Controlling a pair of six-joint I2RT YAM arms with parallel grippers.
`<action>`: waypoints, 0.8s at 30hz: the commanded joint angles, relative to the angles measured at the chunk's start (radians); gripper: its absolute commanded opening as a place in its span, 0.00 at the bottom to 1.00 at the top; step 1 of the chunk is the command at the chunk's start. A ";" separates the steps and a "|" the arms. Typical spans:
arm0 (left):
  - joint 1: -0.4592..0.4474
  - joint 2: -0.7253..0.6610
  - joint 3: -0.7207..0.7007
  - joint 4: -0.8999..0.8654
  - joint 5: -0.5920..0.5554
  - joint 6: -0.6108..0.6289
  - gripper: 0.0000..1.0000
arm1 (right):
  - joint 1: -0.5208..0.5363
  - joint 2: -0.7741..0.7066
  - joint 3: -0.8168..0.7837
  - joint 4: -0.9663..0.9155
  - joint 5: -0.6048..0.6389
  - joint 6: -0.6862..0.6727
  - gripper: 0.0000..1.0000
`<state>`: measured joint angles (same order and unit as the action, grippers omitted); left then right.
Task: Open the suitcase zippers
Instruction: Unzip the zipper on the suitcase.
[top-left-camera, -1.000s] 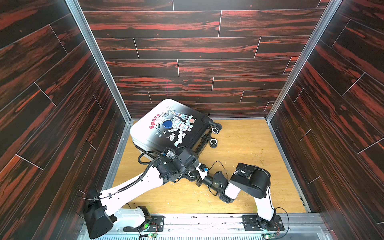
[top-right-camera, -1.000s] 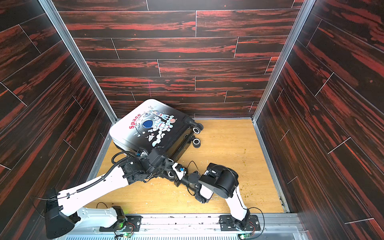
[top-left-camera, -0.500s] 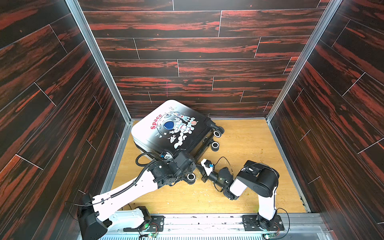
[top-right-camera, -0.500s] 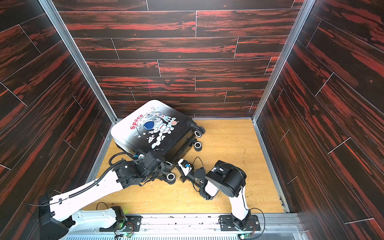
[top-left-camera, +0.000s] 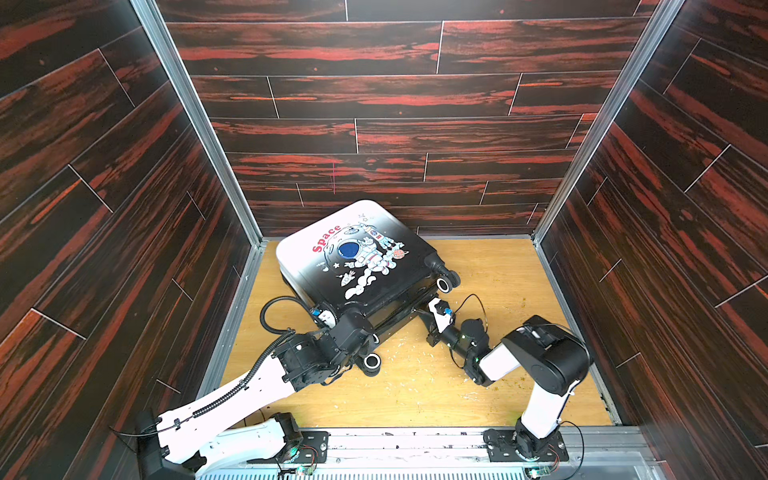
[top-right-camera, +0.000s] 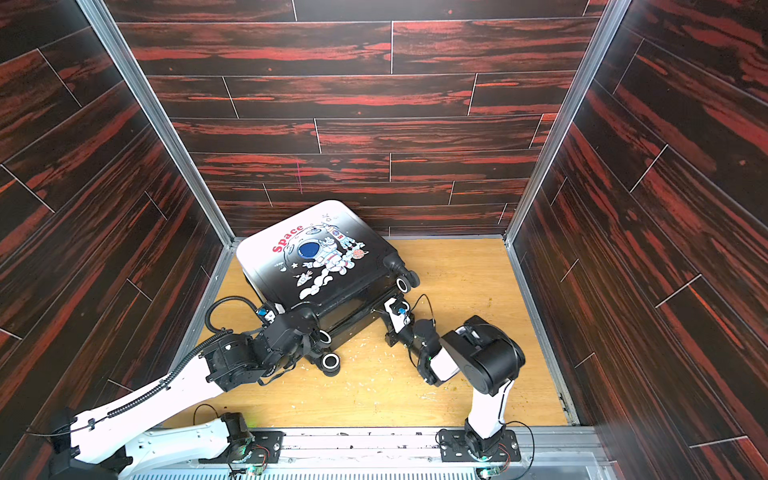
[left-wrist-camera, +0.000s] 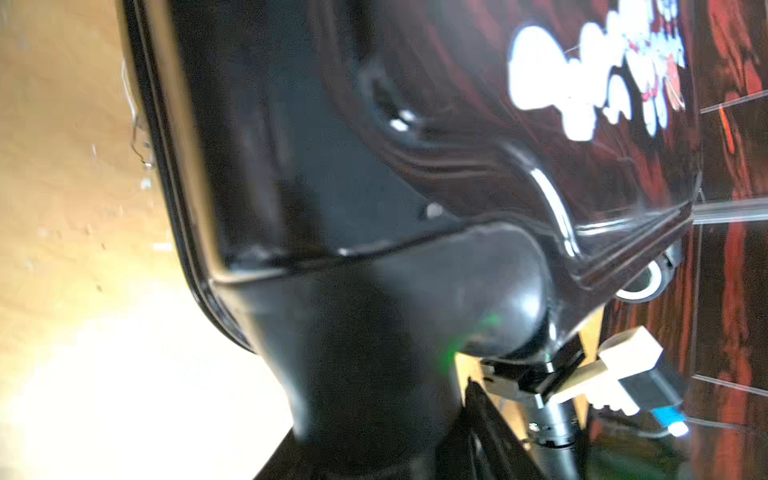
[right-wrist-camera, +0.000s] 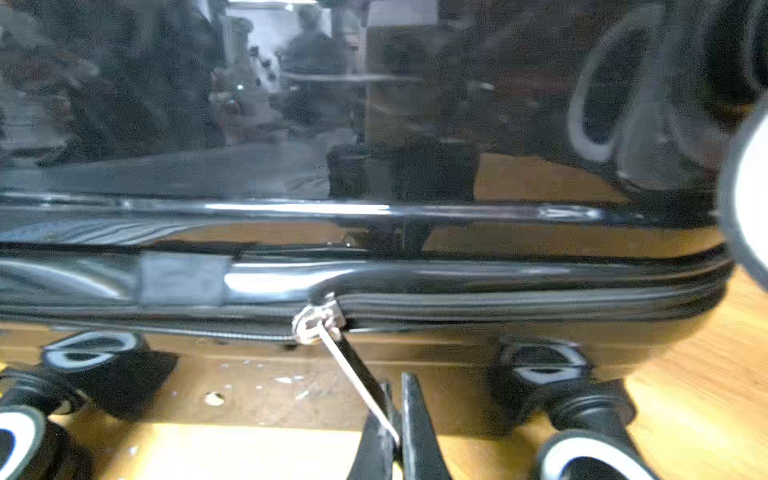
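**Suitcase (top-left-camera: 361, 257) zip pull pinched as the track lies crosswise ahead**

Lid up on the wooden counter (top-left-camera: 478, 395), the astronaut-print case presents its wheel-side edge to the right pincer (right-wrist-camera: 399, 432). The jaws are closed tight on the end of a thin metal pull tab (right-wrist-camera: 353, 374). The tab runs straight from the pincer's tips forward to the slider (right-wrist-camera: 318, 322), which sits just ahead of them on the seam between the two shells.

The zippers (right-wrist-camera: 519, 301) stretch along that seam, and their long axis crosses the pincer's line of reach rather than following it. Any travel of the slider would therefore seem to call for a sideways draw along the edge, between the wheels (right-wrist-camera: 590, 453), not a pull straight back.

The right arm is plainly the nearer to the slider. The left pincer (top-left-camera: 360, 332) is up against the case's near corner, well to the side of the right one. Its jaws are hidden in both top views, but in its own camera, against blurred black shell, they are about half open, most likely stopped by something between them.
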<state>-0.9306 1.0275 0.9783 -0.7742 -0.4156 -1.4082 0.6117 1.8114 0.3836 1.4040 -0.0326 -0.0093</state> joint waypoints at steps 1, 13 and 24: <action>0.011 -0.057 0.034 -0.205 -0.134 0.182 0.00 | -0.072 -0.068 -0.013 0.112 0.215 0.026 0.00; 0.154 -0.060 0.071 -0.263 -0.140 0.327 0.00 | -0.186 -0.143 -0.157 0.224 0.289 0.073 0.00; 0.324 -0.020 0.089 -0.312 -0.152 0.425 0.00 | -0.265 -0.223 -0.193 0.224 0.293 0.139 0.00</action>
<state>-0.6952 1.0153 1.0496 -0.8764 -0.3611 -1.0416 0.4366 1.6489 0.1959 1.4658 -0.0082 0.0536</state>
